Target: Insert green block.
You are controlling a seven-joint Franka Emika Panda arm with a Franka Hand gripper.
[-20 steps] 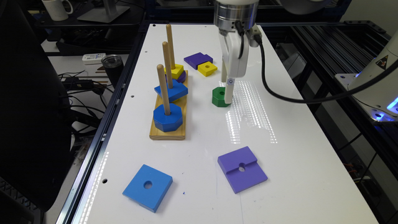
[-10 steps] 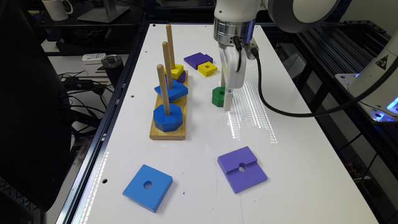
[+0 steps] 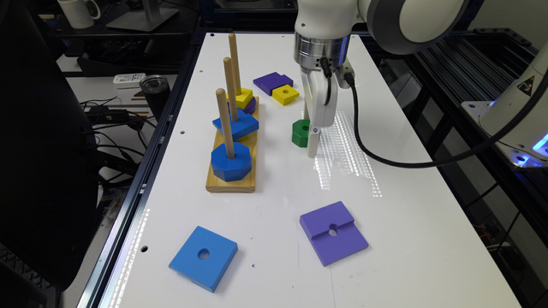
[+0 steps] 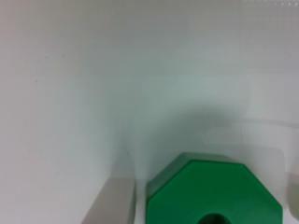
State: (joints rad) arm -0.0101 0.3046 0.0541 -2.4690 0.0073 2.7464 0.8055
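Observation:
The green block [image 3: 301, 132] [image 4: 215, 191] lies flat on the white table [image 3: 278, 205], hole upward, to the exterior view's right of the wooden peg board [image 3: 231, 183]. My gripper [image 3: 309, 133] [image 4: 201, 205] is lowered around it and stands open. One of its fingers [image 4: 112, 203] sits on each side of the block, close to its faces, with a thin gap showing. The tips reach down to the table. The board's three pegs hold a blue octagonal block [image 3: 231, 162], a blue block [image 3: 236, 124] and a yellow block [image 3: 242, 97].
A purple square [image 3: 334, 233] and a blue square [image 3: 203, 258] lie near the table's front. A small yellow block [image 3: 285, 94] and a purple block [image 3: 272, 82] lie behind the gripper. A black cable [image 3: 385, 158] hangs from the wrist.
The gripper has come down over the green block until its fingers straddle it at table level. The block itself has not moved.

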